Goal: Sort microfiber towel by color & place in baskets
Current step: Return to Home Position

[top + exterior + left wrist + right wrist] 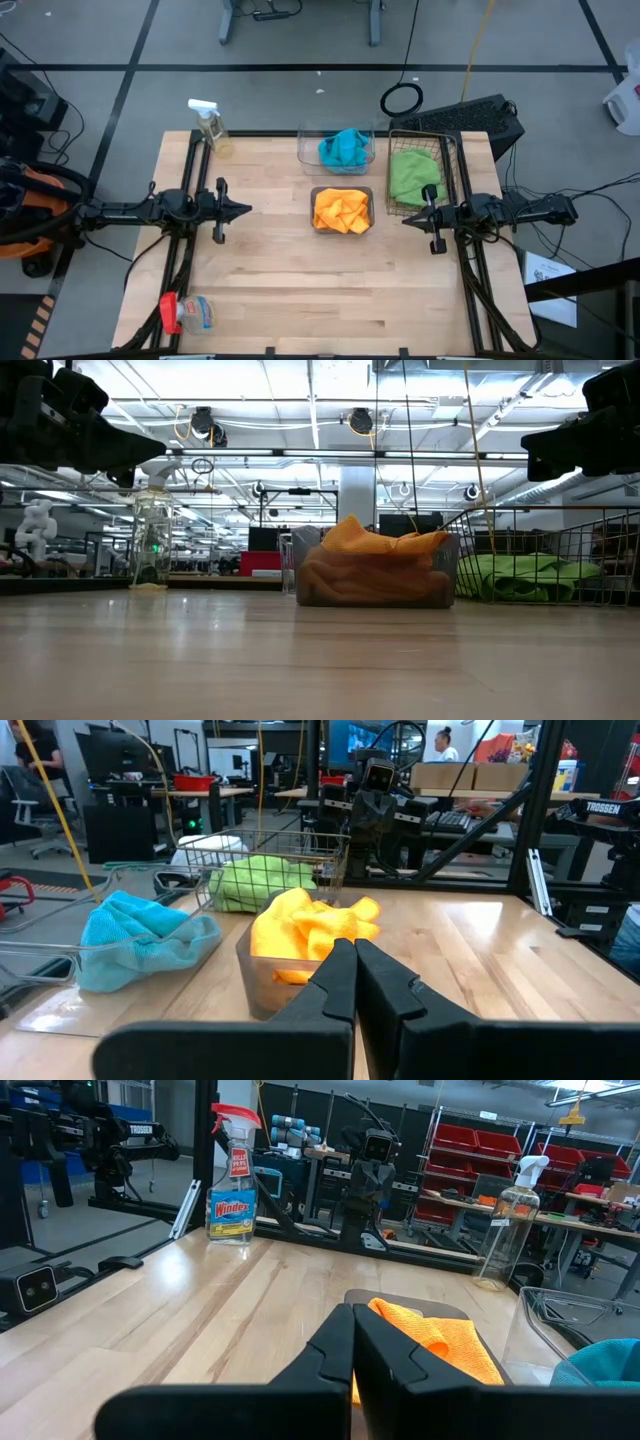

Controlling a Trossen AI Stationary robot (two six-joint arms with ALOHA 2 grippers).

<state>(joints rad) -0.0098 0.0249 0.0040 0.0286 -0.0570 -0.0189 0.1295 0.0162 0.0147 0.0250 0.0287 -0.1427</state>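
The orange-yellow towels [342, 211] fill the smoky grey tub [342, 190] at the table's middle. Turquoise towels [343, 148] lie in the clear tub [304, 146] at the far edge. Lime green towels [414, 175] rest in the wire-mesh basket [450, 150] on the right. My left gripper [247, 210] hovers shut over the table's left part, pointing right; in its wrist view [354, 960] the grey tub [262, 982] lies ahead. My right gripper [406, 219] hovers shut beside the basket's near corner, pointing left, fingers [352, 1335] together.
A clear spray bottle with white trigger [211, 124] stands at the far left corner. A blue Windex bottle with red trigger [186, 313] stands near the near left corner. Bare wood [320, 290] spreads across the near half of the table.
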